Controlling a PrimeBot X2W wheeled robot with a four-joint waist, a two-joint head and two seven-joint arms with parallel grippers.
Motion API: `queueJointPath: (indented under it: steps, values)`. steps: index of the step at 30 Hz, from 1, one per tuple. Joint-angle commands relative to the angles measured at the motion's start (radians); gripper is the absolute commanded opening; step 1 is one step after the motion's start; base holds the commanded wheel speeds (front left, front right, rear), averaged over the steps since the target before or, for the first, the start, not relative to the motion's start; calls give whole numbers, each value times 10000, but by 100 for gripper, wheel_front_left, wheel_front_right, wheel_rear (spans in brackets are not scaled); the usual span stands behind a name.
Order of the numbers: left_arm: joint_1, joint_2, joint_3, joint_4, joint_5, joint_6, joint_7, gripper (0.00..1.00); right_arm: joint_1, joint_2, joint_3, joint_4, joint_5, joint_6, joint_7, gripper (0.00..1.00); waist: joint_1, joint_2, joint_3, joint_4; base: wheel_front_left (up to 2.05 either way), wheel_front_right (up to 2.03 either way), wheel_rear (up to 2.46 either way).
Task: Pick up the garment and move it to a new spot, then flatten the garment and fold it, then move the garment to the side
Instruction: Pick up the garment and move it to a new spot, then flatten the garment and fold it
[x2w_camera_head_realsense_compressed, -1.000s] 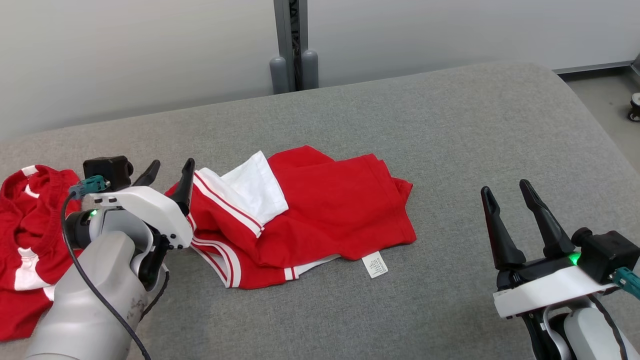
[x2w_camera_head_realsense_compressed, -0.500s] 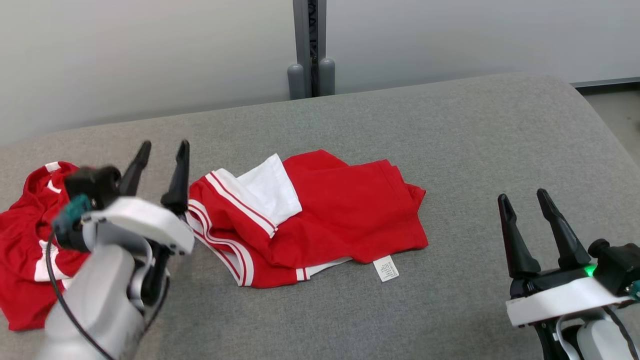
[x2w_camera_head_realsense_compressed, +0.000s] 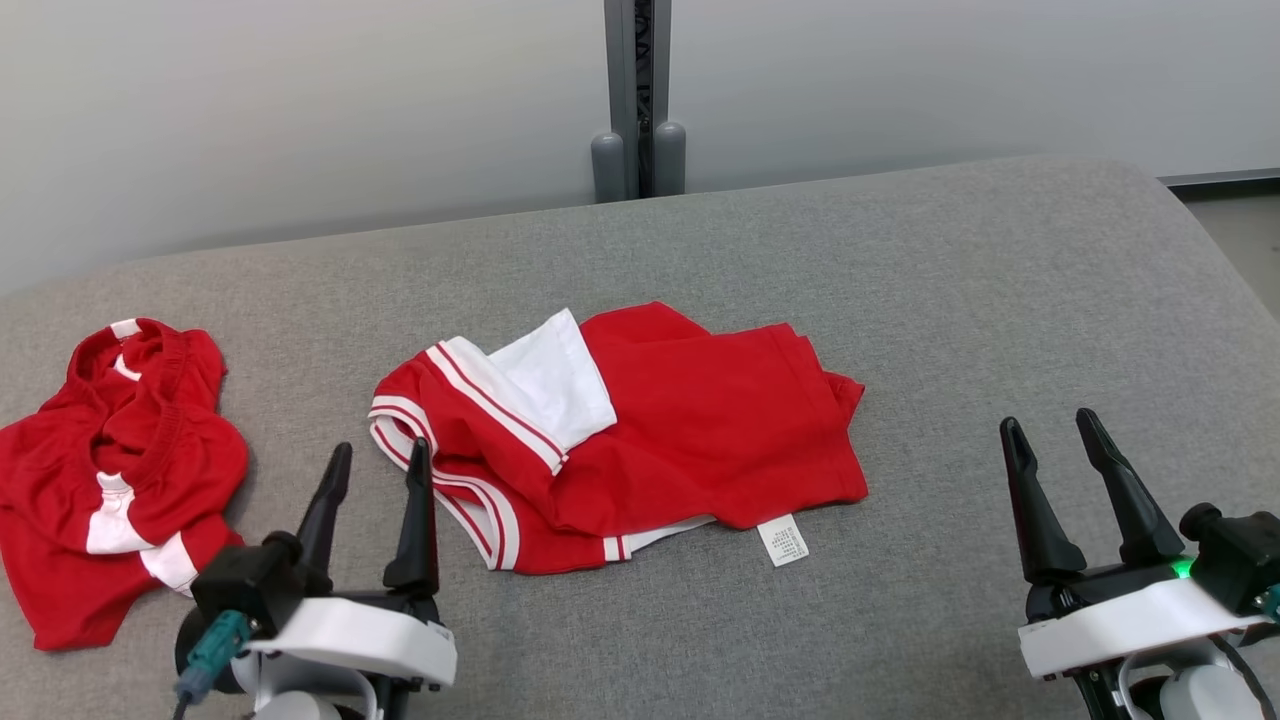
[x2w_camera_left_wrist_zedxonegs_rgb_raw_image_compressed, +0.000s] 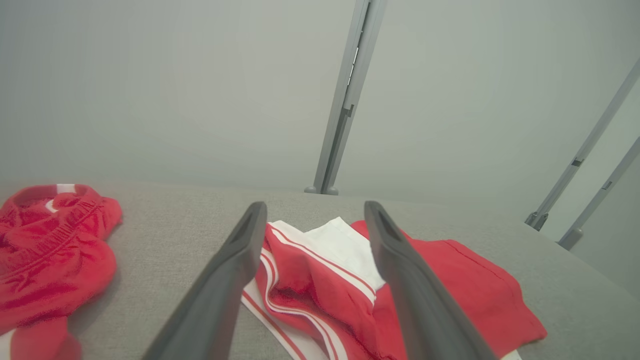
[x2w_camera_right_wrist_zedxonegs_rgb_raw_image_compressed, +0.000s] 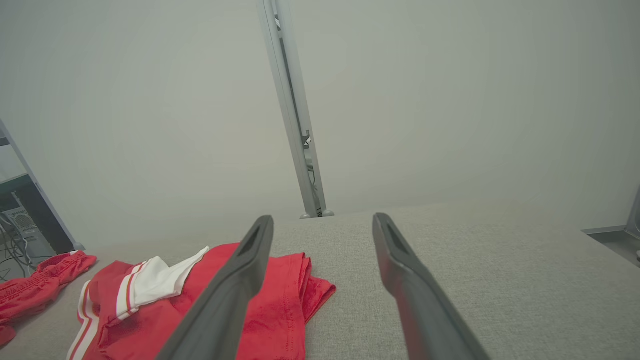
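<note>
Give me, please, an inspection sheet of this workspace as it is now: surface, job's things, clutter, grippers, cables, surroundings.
Surface: grey fabric pad, flat, no stains seen.
Job's things: red and white garment lies mid-pad, loosely folded, not flat; its white label sticks out at the near edge.
Clutter: second red garment, crumpled at the pad's left end, apart from the first.
Grippers: left gripper and right gripper both open, holding nothing.
Cables: teal plug and dark cable on the left wrist; loose wires beside the pad's left end.
Surroundings: pale wall, grey post behind the pad.

garment (x2w_camera_head_realsense_compressed: 720, 430) care tag (x2w_camera_head_realsense_compressed: 783, 541), txt too small, illegible
</note>
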Motion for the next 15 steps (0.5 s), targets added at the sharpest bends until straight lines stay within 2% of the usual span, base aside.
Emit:
queueJointPath:
  steps: [1, 7, 15]
  values:
    - [119, -63, 63, -81, 114, -11, -38, 100, 86, -57, -6, 62, 61, 19, -26, 100, 0, 0, 10, 7, 0, 0, 0]
    - [459, -581, 383, -269, 596, -194, -39, 100, 119, -74, -104, 42, 117, 19, -26, 100, 0, 0, 102, 76, 0, 0, 0]
    - [248, -735, 582, 23, 988, -446, -39, 100, 23, 10, -118, 127, 158, 19, -26, 100, 0, 0, 79, 74, 0, 0, 0]
